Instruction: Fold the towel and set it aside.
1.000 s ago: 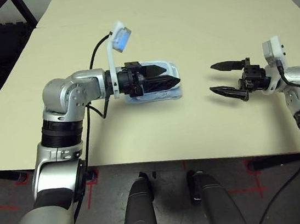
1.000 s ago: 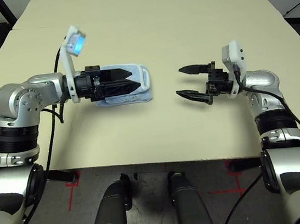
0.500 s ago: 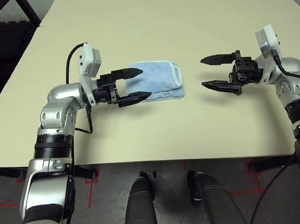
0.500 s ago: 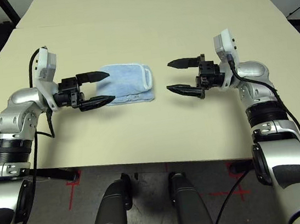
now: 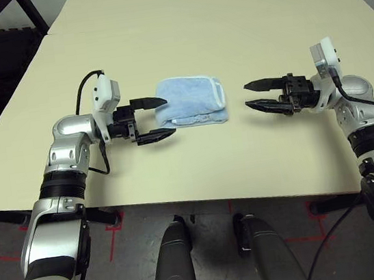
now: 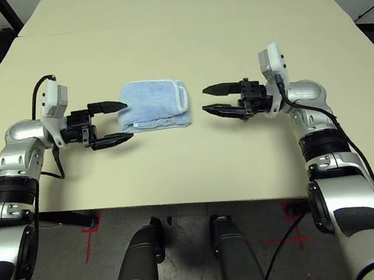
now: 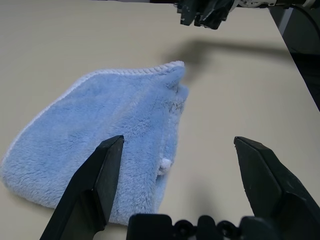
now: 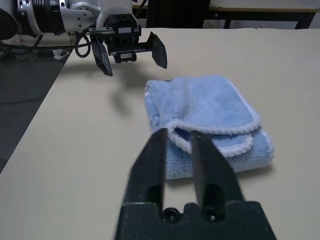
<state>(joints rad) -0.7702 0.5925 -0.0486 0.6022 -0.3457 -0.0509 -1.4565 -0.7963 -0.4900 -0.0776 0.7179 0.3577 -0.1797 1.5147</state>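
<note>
The folded light blue towel (image 5: 190, 101) lies on the cream worktop (image 5: 226, 17). Just left of it hovers the left gripper (image 5: 159, 119), spread wide and empty; right of it the right gripper (image 5: 252, 96), partly closed, grasps nothing.

light blue towel (image 5: 190, 100) with white stitched edging, on the cream table (image 5: 227, 24); my fingers (image 5: 150, 119) are black.

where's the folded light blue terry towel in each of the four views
Left eye view: the folded light blue terry towel lies mid-table, between both grippers.
Right eye view: just left of centre.
Left wrist view: it fills the left half, behind the near finger.
Right wrist view: centre-right, beyond the fingers.
Shared landmark: the white stitched edging on the towel's side nearer the right gripper.
</note>
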